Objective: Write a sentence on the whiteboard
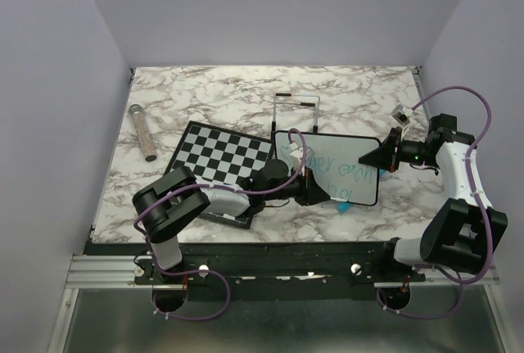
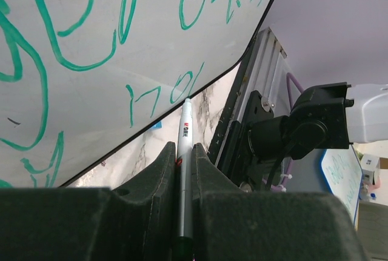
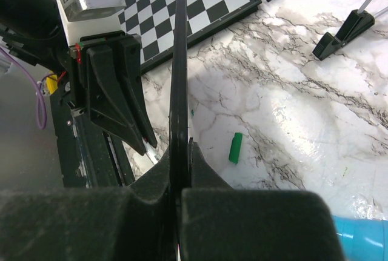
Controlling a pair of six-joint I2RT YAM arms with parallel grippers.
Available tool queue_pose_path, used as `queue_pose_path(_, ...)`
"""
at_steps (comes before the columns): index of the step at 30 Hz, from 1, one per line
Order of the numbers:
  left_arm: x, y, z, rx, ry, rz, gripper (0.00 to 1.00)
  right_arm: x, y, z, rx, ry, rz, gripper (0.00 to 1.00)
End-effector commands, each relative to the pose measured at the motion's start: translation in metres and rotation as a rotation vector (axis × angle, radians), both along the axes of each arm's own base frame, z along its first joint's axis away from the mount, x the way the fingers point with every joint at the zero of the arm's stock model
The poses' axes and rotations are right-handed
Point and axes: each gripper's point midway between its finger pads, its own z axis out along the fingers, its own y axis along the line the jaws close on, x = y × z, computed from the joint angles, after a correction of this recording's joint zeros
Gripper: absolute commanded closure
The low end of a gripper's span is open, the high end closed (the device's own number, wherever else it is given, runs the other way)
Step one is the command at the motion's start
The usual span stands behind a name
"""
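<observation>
right now my right gripper (image 1: 383,155) is clamped on the right edge of the whiteboard (image 1: 327,165). through the right wrist camera i see the board's black frame (image 3: 179,61) edge-on, pinched between the two fingers (image 3: 203,173), with the board held tilted above the marble table (image 1: 205,91). my left gripper (image 1: 313,183) is closed around a slim silver marker (image 2: 186,122), which runs up between the fingers (image 2: 160,167) with its tip at the board's near edge; i cannot tell whether the tip touches. the sentence (image 1: 340,165) sits on the board's face as teal-green handwriting in two lines, and it fills the upper left of the left wrist view, though i cannot read it. a checkered chessboard (image 1: 221,156) lies flat just left of the whiteboard. a small green cap (image 3: 235,148) lies on the marble below the board, and a speckled tube (image 1: 143,132) lies well apart at the far left. a thin wire stand (image 1: 295,107) rises behind the board.
</observation>
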Motion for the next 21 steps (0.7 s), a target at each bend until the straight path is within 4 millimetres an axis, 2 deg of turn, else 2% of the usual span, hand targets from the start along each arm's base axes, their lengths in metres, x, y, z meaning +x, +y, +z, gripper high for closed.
queue_pose_path(1, -0.003, 0.000, 0.001, -0.013, -0.007, -0.012, 1.00, -0.002, 0.006, 0.006, 0.035, -0.022, 0.017, 1.00)
queue_pose_path(10, -0.002, 0.002, 0.042, -0.102, -0.046, 0.007, 1.00, -0.002, 0.006, 0.006, 0.036, -0.020, 0.017, 1.00)
queue_pose_path(13, 0.002, 0.002, 0.046, -0.107, -0.052, 0.021, 1.00, -0.002, 0.005, 0.007, 0.035, -0.023, 0.016, 1.00)
queue_pose_path(21, 0.009, 0.000, 0.041, -0.096, -0.046, 0.047, 1.00, -0.002, 0.005, 0.007, 0.034, -0.026, 0.016, 0.99)
